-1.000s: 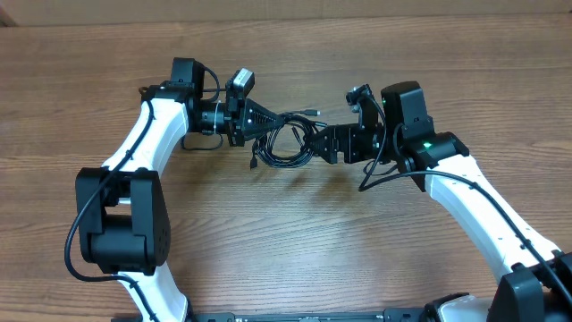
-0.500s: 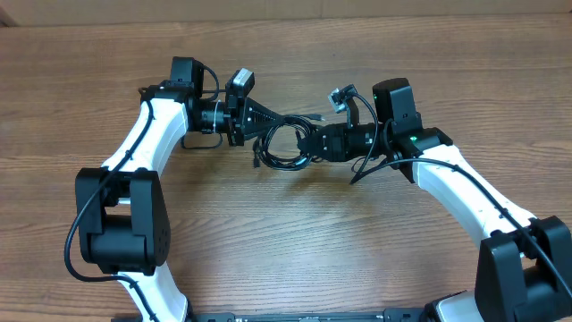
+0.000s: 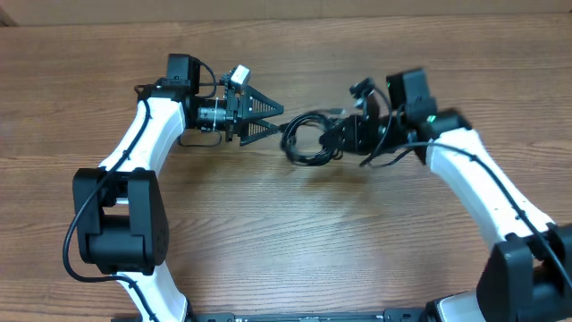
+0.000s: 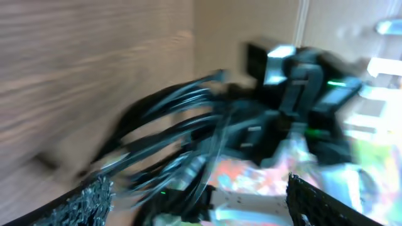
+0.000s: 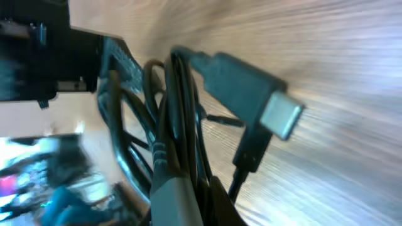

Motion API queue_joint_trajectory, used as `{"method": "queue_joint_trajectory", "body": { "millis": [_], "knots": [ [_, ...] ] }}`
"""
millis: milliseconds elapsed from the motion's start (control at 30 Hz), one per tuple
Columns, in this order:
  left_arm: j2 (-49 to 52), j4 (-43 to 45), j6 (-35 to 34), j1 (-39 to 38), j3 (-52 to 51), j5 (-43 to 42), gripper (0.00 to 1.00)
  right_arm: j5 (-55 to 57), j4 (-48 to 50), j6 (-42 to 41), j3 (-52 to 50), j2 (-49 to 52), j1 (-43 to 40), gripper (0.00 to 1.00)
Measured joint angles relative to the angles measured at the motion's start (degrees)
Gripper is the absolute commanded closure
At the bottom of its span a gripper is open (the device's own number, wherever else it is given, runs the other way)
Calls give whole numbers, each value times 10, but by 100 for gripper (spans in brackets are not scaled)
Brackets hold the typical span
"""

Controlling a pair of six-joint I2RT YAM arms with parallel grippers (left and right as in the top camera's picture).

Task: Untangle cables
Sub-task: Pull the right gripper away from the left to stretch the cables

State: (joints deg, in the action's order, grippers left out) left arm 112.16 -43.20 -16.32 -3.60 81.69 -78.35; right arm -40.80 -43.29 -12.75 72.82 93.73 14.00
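The left arm [image 3: 143,139] and the right arm [image 3: 474,179] both reach inward with elbows out, wrists level and facing each other. The left tool [image 3: 280,117] points right, its fingers spread wide. The right tool [image 3: 332,137] points left, pinched tight on the cables [image 3: 302,143].

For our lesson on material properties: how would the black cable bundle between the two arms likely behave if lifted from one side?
Probably floppy: the cables lie in loose loops. Likely light, being thin. Strands may snag, as they overlap near the silver-tipped plug.
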Motion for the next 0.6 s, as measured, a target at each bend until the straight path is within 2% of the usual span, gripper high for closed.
{"method": "queue_joint_trajectory", "body": {
  "millis": [167, 333, 600],
  "knots": [
    [0, -30, -20, 2, 1, 87, 10, 160, -79, 34, 92, -6, 22, 96],
    [0, -53, -48, -16, 1, 160, 9, 342, -92, 45, 97, -6, 80, 96],
    [0, -55, -59, -30, 1, 197, 8, 687, -88, 38, 79, 17, 159, 96]
  ]
}}
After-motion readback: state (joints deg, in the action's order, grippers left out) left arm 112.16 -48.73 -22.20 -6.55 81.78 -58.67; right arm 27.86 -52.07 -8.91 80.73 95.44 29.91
